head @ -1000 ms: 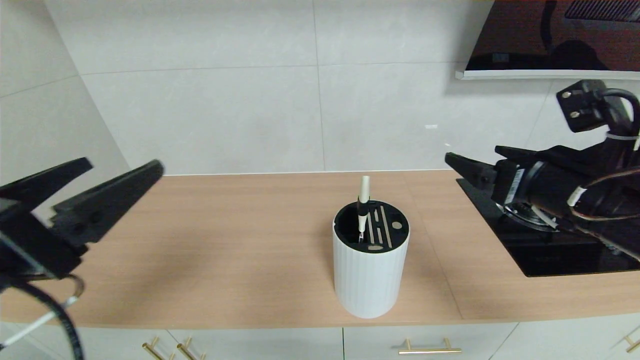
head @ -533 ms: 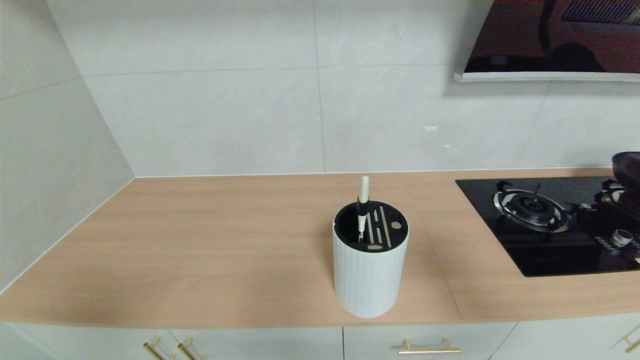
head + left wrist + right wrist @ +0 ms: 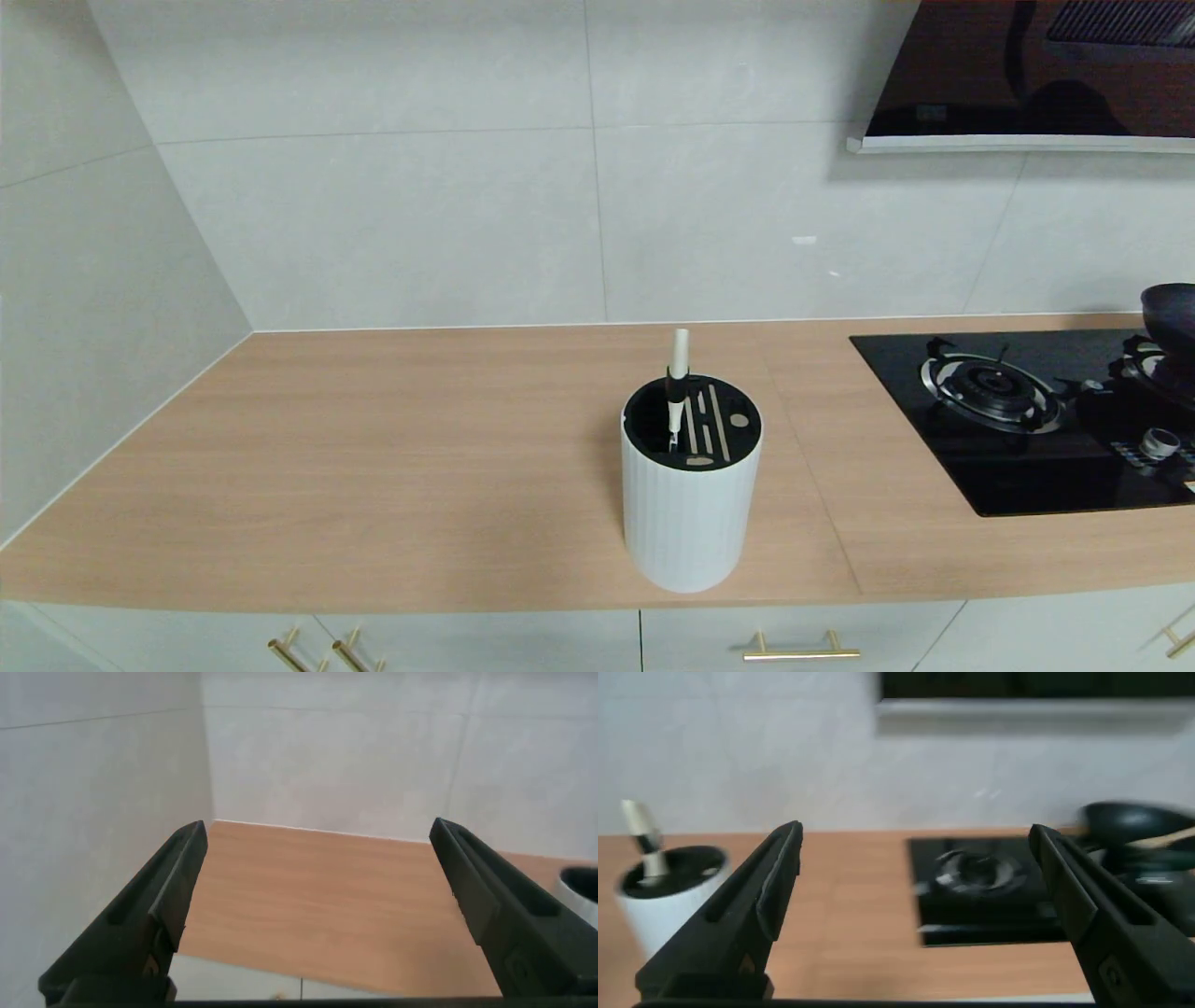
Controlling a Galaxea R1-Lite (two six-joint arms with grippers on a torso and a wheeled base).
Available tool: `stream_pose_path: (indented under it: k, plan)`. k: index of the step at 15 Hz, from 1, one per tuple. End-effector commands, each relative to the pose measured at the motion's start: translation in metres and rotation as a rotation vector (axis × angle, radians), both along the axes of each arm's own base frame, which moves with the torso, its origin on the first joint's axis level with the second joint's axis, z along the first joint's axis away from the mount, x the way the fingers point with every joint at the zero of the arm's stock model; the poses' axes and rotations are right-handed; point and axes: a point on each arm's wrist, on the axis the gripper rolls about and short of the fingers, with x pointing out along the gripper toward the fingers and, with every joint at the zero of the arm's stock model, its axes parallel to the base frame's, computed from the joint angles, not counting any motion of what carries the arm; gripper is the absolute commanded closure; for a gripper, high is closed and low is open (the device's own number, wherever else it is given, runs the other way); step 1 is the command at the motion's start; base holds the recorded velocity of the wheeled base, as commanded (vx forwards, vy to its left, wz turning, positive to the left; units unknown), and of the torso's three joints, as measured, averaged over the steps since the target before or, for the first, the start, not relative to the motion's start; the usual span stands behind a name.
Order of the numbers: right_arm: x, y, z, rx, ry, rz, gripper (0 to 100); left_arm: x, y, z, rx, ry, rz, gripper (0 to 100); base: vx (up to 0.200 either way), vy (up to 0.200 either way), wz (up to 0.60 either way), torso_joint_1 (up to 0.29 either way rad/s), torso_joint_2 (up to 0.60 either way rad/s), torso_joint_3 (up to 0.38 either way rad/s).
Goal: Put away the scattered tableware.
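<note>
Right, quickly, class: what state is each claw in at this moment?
Left claw: open, holding nothing.
Right claw: open, holding nothing.

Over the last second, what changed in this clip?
Both arms withdrew from over the counter, the left gripper from its left end, the right gripper from above the stove. Both are open, and nothing was gripped or released. The white holder and the utensil standing in it stayed put.
</note>
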Motion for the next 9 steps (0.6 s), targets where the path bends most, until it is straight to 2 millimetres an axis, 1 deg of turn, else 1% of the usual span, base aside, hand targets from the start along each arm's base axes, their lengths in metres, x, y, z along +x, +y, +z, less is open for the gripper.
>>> stream_pose_path:
  k: [1,2,3,4,6,7,8,9]
  plan:
    - [-0.027,0.003,-0.025,-0.011,-0.096,-0.059,0,-0.003,-0.004,-0.002,-0.014,-0.01,0.051,0,0.0,0.0,0.0,0.0,0.0,0.0]
    - [-0.027,0.003,-0.028,-0.011,-0.093,-0.063,0,-0.003,-0.005,-0.003,-0.016,-0.01,0.061,0,0.0,0.0,0.0,0.0,0.0,0.0]
    - [-0.02,0.003,-0.038,-0.01,-0.061,-0.074,0,-0.008,-0.011,-0.014,-0.01,-0.018,0.1,0,0.0,0.0,0.0,0.0,0.0,0.0]
    - [-0.014,0.003,-0.048,-0.009,-0.021,-0.072,0,-0.007,-0.014,-0.031,0.018,0.002,0.078,0,0.0,0.0,0.0,0.0,0.0,0.0]
    - [0.003,0.004,-0.078,-0.011,0.091,-0.059,0,0.012,-0.015,-0.054,0.008,0.092,0.067,0,0.0,0.0,0.0,0.0,0.0,0.0]
    - [0.013,0.004,-0.099,-0.012,0.149,-0.034,0,0.025,-0.015,-0.072,-0.03,0.138,0.049,0,0.0,0.0,0.0,0.0,0.0,0.0]
    - [0.02,0.005,-0.114,-0.025,0.176,0.008,0,0.037,-0.016,-0.088,-0.049,0.158,0.01,0,0.0,0.0,0.0,0.0,0.0,0.0]
    - [0.021,0.005,-0.116,-0.03,0.173,0.022,0,0.041,-0.016,-0.094,-0.048,0.159,-0.01,0,0.0,0.0,0.0,0.0,0.0,0.0]
